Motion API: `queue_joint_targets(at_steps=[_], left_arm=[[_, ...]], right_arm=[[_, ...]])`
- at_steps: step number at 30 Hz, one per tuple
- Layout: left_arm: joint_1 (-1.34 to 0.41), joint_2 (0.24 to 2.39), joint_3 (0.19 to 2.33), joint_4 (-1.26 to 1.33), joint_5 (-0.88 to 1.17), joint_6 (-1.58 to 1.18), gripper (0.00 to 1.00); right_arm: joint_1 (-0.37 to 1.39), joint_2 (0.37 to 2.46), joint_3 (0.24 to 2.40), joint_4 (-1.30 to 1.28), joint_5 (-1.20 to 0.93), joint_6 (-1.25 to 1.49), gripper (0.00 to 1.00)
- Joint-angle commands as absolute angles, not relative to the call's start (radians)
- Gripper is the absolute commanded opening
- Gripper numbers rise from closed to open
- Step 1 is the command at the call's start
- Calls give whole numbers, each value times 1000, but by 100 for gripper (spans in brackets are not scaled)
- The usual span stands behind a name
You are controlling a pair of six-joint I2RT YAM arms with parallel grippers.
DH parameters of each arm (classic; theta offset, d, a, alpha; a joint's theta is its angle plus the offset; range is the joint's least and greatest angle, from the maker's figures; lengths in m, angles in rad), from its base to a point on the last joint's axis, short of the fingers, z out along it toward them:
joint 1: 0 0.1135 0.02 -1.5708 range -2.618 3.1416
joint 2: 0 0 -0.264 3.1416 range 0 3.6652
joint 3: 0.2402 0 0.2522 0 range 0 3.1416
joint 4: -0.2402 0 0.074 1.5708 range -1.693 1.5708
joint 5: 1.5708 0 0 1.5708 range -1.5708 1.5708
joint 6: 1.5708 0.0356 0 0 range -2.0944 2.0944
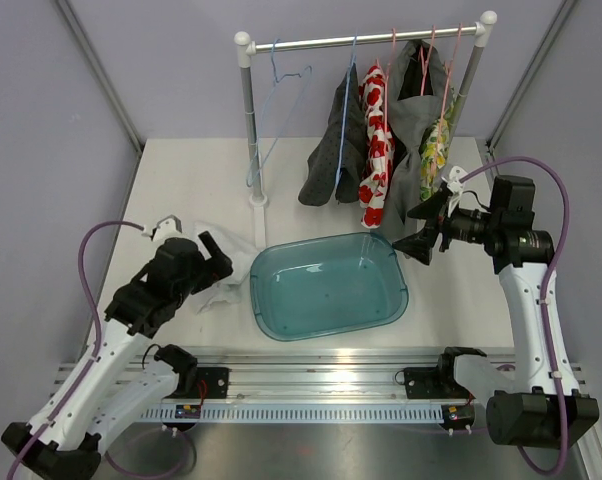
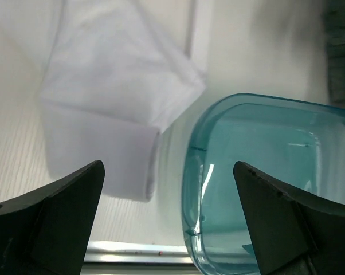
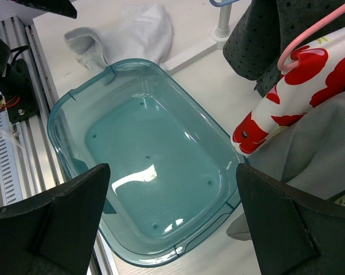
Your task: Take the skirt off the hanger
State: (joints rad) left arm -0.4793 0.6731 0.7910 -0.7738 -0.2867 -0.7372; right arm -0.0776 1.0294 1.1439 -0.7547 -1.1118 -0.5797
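left gripper (image 2: 168,166): jaws wide apart, holding nothing, hovering over the table near its left edge, just above the skirt
skirt (image 1: 231,262): white folded cloth, probably the skirt, though its cut is hard to read; lies flat on the table, off any hanger, just beside the tub's left rim
right gripper (image 3: 172,167): jaws wide apart, empty, raised over the right end of the tub, close to the hanging clothes
tub (image 3: 69,134): clear teal plastic, at the middle of the table towards the near edge, nothing inside
rack (image 1: 366,40): white posts and a metal rail, standing along the far edge
blue hanger (image 1: 281,75): bare, hooked at the left end of the rail
grey garment (image 1: 331,150): dark, dotted, hanging from the rail to the right of the blue hanger
red-and-white garment (image 1: 376,150): on a pink hanger, just right of the grey one
floral garment (image 1: 436,150): green and yellow, at the right end of the rail, nearest the right gripper
table (image 1: 191,170): pale, carries the rack, tub and skirt
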Motion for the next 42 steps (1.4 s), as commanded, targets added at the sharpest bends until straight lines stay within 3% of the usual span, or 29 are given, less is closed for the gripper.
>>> queue_joint_targets(at_steps=[1,8,10,11,14,15,17,23,28,33,42], left_arm=[[-476,728,804,-848,-423,-948,99],[-474,1040,790,-779,-408,-965,99],[-474,1098,779,-749,-402,-969,90],[-474,1130,767,-735,-405,-973,69],[-474,1115,732,-674,-393,-962,18],[-474,1100,726,-661,-396,-951,8],[-474,1022,716,-641,-411,-925,2],[-479,717,742,-626,-397,-724,0],[-482,462,761,-529,-123,-520,0],[-482,408,840,-500,234,-410,0],[-482,521,1113,-382,440,-347,0]], right_arm=[[-81,1017,1127,-732,-1089,-578,99],[-84,1022,1095,-709,-1095,-572,99],[-87,1017,1092,-707,-1097,-571,100],[-87,1014,1091,-704,-1100,-571,100],[-92,1006,1085,-700,-1106,-568,100],[-94,1006,1085,-699,-1109,-568,99],[-95,1008,1085,-701,-1117,-566,99],[-101,1009,1086,-703,-1118,-569,99],[-109,1012,1092,-710,-1105,-578,99],[-118,1011,1094,-710,-1103,-578,100],[-127,1011,1089,-707,-1104,-577,100]])
